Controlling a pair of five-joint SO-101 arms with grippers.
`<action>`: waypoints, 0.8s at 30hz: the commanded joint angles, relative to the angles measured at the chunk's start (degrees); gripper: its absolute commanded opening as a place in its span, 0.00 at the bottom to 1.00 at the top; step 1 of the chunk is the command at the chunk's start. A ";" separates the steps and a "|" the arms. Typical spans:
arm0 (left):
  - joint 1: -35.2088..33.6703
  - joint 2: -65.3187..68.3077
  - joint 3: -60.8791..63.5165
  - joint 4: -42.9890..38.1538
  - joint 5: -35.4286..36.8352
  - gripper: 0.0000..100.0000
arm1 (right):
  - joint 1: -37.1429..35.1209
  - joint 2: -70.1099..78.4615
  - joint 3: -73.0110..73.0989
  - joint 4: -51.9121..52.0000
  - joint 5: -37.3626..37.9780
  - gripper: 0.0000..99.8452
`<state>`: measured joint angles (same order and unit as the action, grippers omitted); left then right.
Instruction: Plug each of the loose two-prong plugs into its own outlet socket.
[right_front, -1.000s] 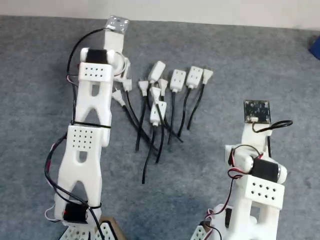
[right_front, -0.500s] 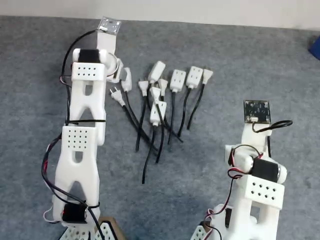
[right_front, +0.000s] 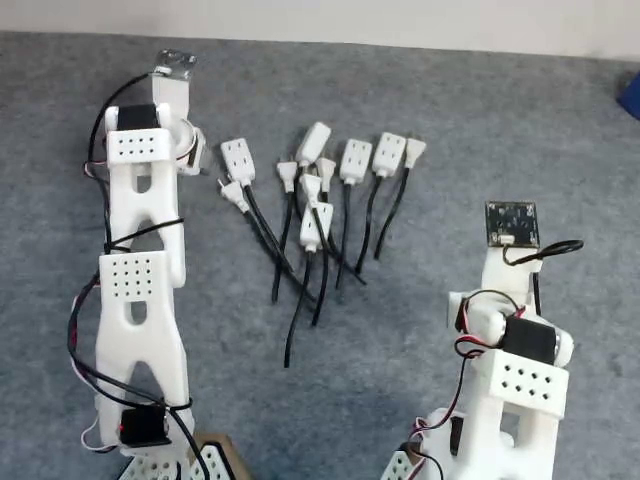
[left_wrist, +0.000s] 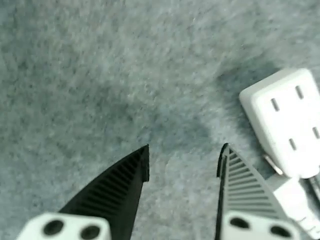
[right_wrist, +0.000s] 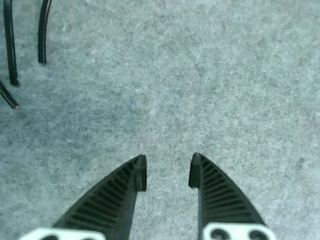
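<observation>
While left claw (left_wrist: 185, 150) gapes beside a socket (left_wrist: 285, 120), arm outstretched, right claw (right_wrist: 168, 157) parted, arm folded.

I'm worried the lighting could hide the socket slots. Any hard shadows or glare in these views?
High view: even light, only faint shadows beside the cords, no glare. Left wrist view: a soft dark shadow on the carpet beside the outlet socket, whose slots stay readable. Right wrist view: evenly lit carpet around the right gripper, no glare.
</observation>
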<state>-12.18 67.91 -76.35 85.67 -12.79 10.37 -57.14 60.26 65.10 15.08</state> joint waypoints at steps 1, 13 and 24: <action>4.00 -3.03 -8.22 3.78 0.44 0.24 | -0.57 -1.10 -0.48 0.31 0.70 0.15; 11.47 -1.63 -15.34 6.95 20.40 0.24 | -0.66 -1.10 -0.48 0.22 0.62 0.15; 11.56 6.90 -15.87 5.36 24.97 0.24 | -0.57 -1.10 -0.48 0.31 0.62 0.15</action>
<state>-1.27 74.51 -89.71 92.00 11.38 10.37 -57.14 60.26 65.10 15.08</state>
